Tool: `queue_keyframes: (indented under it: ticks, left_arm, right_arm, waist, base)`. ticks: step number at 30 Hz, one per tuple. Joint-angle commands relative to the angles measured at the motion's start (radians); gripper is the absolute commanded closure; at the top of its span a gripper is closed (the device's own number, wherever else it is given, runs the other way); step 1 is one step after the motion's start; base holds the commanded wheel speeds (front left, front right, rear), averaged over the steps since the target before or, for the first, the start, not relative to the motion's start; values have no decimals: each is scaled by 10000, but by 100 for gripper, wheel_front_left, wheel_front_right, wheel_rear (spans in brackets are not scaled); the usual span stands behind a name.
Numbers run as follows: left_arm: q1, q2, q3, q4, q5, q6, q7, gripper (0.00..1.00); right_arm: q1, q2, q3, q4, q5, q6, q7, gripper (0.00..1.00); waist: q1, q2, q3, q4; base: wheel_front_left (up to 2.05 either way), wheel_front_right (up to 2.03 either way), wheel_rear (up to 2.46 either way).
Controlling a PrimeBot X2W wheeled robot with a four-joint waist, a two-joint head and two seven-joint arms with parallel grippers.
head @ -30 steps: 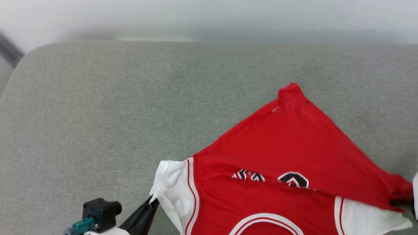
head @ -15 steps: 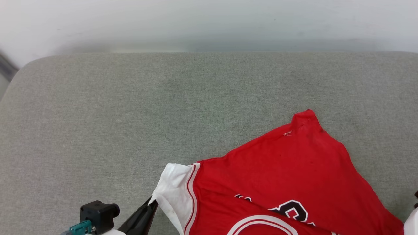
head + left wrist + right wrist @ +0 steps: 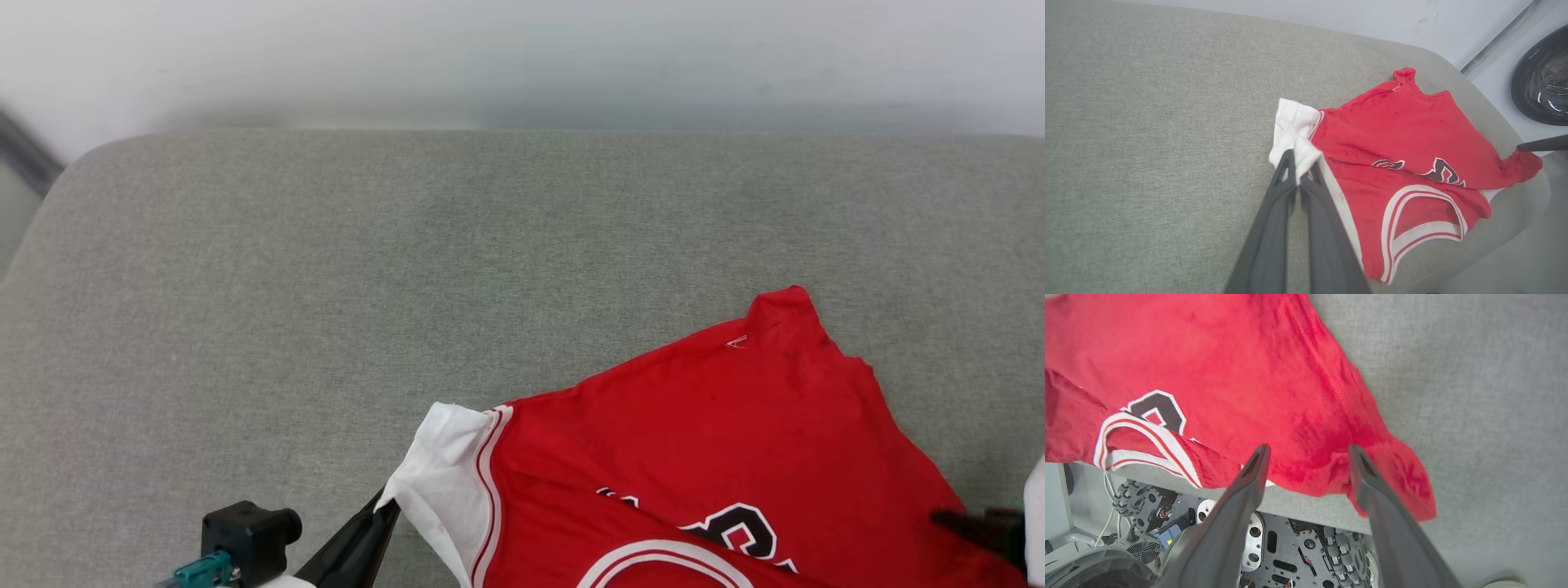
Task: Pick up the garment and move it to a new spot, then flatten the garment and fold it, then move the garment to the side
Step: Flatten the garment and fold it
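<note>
The garment (image 3: 718, 425), red with white sleeves and a black-and-white number, lies crumpled at the near right of the grey padded surface (image 3: 326, 286). My left gripper (image 3: 384, 508) is shut on the tip of its white sleeve (image 3: 1294, 122), with its fingers pinched together in the left wrist view (image 3: 1299, 161). My right gripper (image 3: 1308, 453) is open, its two fingers spread over the garment's red corner (image 3: 1392, 477), which droops over the near edge. In the head view its dark fingers (image 3: 976, 527) sit at the lower right edge, on the red cloth.
The grey surface stretches far to the left and back, up to a pale wall (image 3: 522, 57). Under the near edge the robot's base (image 3: 1290, 555) shows its metal parts. A dark glossy round thing (image 3: 1541, 77) stands beyond the surface's right end.
My right gripper has opened and let go of the red corner. The garment, stretched taut a second ago, has sunk and slackened onto the surface. The left grip on the sleeve is unchanged.
</note>
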Motion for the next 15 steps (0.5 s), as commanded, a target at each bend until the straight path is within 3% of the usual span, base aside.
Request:
queue_keyframes:
  ticks: [1,7,15]
  left_arm:
    - [-72,6,5,-45,71,9,16,100]
    - [-320,-22,-140,-339,265,-43,61,100]
    - [-1091,-166,-415,-791,658,-219,273,100]
  right_arm:
    - [-253,-31,21,-145,67,-4,56,0]
    - [-1938,46,249,-759,141,-4,690,0]
    - [-4306,33,1060,249,-952,-4,1171,0]
  waist:
    - [1,0,47,62]
    - [1,0,507,428]
    - [1,0,1617,1340]
  base:
    - [0,0,0]
    - [0,0,0]
    - [0,0,0]
